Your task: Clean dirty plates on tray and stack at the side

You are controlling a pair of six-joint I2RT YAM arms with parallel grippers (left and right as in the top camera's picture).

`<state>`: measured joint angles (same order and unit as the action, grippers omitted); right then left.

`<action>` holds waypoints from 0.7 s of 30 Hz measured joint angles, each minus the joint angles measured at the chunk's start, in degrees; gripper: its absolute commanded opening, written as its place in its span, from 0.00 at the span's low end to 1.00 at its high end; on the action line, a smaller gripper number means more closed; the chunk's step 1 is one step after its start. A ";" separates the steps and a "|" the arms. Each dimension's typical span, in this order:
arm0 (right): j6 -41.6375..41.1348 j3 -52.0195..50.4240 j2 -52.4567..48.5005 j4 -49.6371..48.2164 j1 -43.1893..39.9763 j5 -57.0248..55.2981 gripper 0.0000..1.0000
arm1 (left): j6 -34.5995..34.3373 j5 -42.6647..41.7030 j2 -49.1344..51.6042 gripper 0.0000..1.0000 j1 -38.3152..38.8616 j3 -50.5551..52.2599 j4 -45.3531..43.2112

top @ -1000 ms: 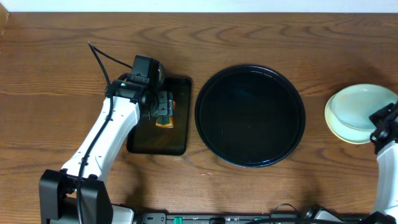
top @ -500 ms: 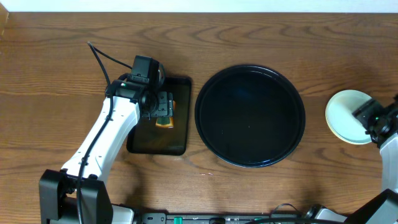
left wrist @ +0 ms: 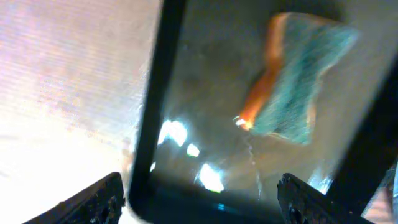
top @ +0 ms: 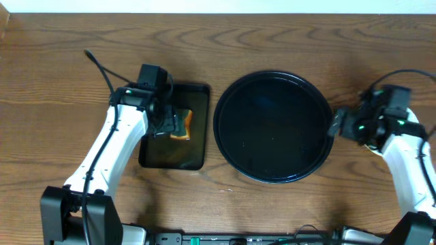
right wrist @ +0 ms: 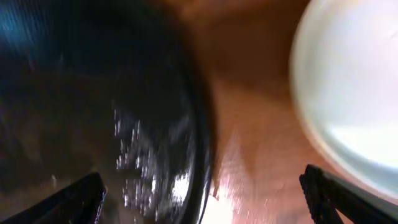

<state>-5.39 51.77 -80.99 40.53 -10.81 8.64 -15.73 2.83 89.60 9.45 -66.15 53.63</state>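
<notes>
The round black tray point(top: 274, 126) lies bare at the middle of the tabletop point(top: 54, 68), so the task looks to be at its close, with nothing dirty on it. At the tray's 3 o'clock, just off its rim, a pale plate point(right wrist: 354, 93) lies on the wood. The wrist view shows its face clean, but the right arm point(top: 402, 136) covers it from above, so I cannot tell how many are stacked there. The right jaws stand wide and empty, above the gap between tray rim and plate. At the tray's 9 o'clock the left arm point(top: 112, 146) hangs over the small rectangular tray point(top: 194, 153). The left jaws are wide and empty too, and the orange-and-green sponge point(left wrist: 298, 81) lies loose below them. As I judge it, the next move calls only for lifting both arms clear without nudging the plate. The tabletop is brown wood grain, with a pale strip along its 12 o'clock edge; no more of the room shows
</notes>
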 measured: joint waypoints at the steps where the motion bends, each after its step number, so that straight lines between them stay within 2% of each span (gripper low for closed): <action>1: 0.04 0.09 0.02 1.99 0.94 -0.74 0.99 | -0.09 0.15 0.00 0.80 -0.33 0.00 1.49; 6: 0.26 0.22 1.92 7.30 3.58 -2.89 0.99 | -0.11 0.15 -0.04 0.80 -0.55 0.02 5.99; 11: 0.33 0.31 11.65 9.22 4.28 -3.56 0.99 | -0.11 -0.02 -4.46 0.80 -0.57 2.38 5.20; 15: 1.60 0.33 21.90 8.55 4.31 -4.02 0.99 | 0.33 -0.50 -15.30 0.80 -0.31 9.09 -0.57; 17: 2.25 -0.04 27.19 6.69 4.31 -4.17 0.99 | 1.22 -1.49 -22.95 0.80 0.42 14.12 -5.73; 21: 2.93 -1.38 39.91 6.82 4.31 -4.37 0.99 | 2.29 -2.91 -41.92 0.80 2.21 21.99 -9.70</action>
<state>-2.46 50.39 -41.08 47.35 -6.50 4.27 -13.43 -0.08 47.68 11.66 -44.16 43.92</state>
